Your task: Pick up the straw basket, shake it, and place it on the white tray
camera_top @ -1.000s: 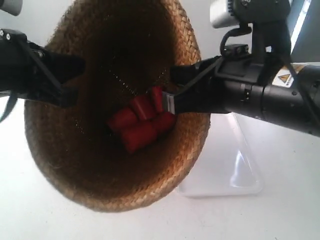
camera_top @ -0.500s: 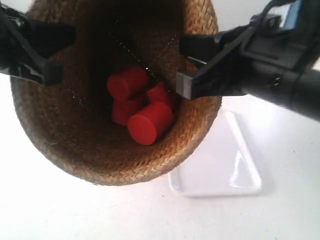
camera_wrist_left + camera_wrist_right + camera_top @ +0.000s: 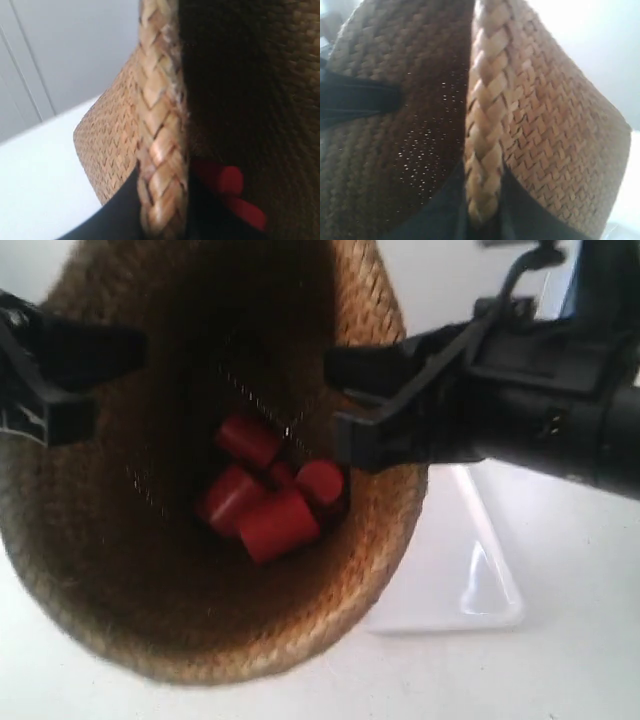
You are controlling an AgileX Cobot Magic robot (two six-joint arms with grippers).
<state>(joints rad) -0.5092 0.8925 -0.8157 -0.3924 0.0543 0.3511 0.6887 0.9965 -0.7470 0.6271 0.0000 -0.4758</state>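
Left wrist view: your left gripper [image 3: 162,217] pinches the straw basket's [image 3: 107,140] rim, your right gripper [image 3: 482,210] too; arm markings [image 3: 22,422] too blurry to read.

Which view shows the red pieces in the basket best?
The exterior view: it looks into the straw basket and shows the red pieces clustered at its bottom. Left wrist catches a sliver; right wrist none.

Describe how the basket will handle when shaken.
The basket is probably light and somewhat flexible: woven straw, held only by pinches on both sides. The loose red cylinders will likely roll and shift its weight. Its thick braided rim should resist slipping.
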